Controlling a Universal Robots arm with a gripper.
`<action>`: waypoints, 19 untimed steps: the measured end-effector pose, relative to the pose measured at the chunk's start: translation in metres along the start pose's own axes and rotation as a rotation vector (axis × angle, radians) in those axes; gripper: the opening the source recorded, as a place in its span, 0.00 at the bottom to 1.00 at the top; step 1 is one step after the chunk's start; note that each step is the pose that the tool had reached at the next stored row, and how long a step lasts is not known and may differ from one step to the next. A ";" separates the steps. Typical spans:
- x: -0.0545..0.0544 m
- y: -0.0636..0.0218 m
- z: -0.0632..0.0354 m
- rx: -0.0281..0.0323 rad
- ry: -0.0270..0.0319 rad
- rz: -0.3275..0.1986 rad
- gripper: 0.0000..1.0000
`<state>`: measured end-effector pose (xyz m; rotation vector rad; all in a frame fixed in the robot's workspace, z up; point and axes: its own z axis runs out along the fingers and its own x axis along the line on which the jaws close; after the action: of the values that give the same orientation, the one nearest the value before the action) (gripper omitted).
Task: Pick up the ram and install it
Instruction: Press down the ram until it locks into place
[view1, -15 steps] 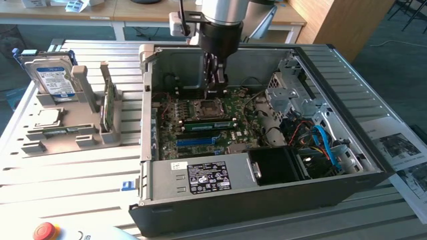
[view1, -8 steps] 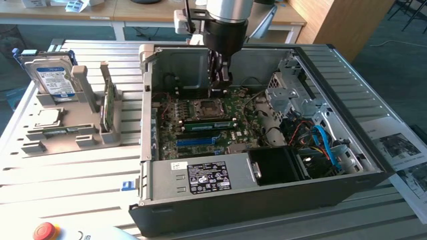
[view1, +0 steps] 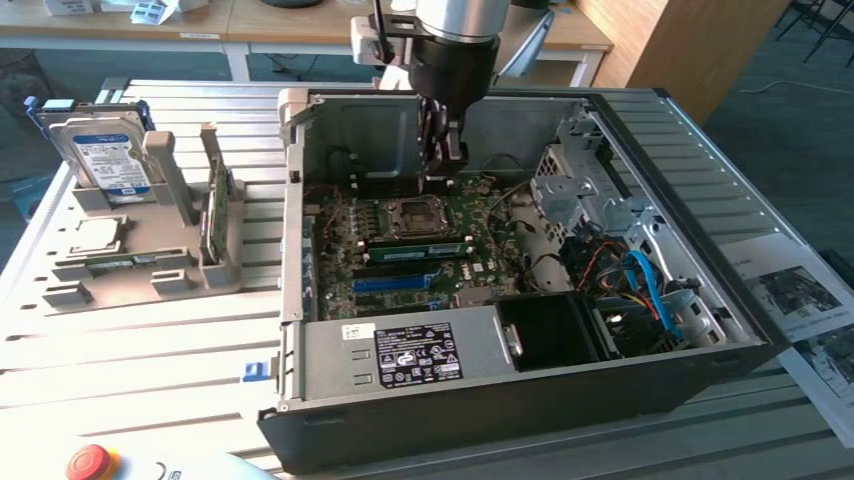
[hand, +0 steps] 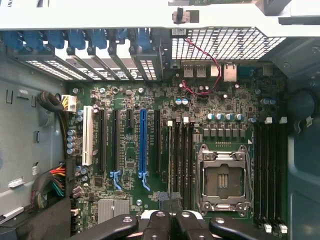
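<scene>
- The table (view1: 147, 340), a pale slatted surface, carries everything; the open computer case serves here as the landmark.
- The computer case (view1: 534, 390) lies on its side with its panel off, black outer walls and grey metal inside, taking up most of the table.
- The motherboard (view1: 400, 250) lies flat on the floor of the case, green and square, with the bare CPU socket (hand: 223, 179) near its middle; in the wrist view black memory slots (hand: 181, 160) run on both sides of that socket.
- The power supply (view1: 400, 355), a grey box with a black label, sits along the case's near wall in the exterior view.
- The grey holder rack (view1: 134, 230) stands outside the case, on the exterior view's left of it.
- The hard drive (view1: 110, 160), silver with a blue-white label, stands upright in that rack, well apart from the case.
- The arm reaches down into the case from above, over the motherboard's far side.
- The end effector (view1: 441, 150) hangs just above the board beside the CPU socket, its black fingers (hand: 159, 222) pressed together with nothing visibly pinched between them.
- The ram (view1: 214, 205), a thin green stick, stands on edge in a slot of the rack, just outside the case's wall on the exterior view's left and apart from the end effector.
</scene>
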<state>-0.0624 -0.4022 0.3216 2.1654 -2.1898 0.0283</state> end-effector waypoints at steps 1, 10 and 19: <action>0.000 0.0000 0.0000 0.0000 0.0000 0.000 0.10; 0.000 0.0000 0.0000 0.0000 -0.0005 0.000 0.10; 0.000 0.0000 0.0000 -0.0049 -0.0040 0.086 0.10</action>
<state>-0.0624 -0.4022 0.3216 2.0690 -2.2816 0.0227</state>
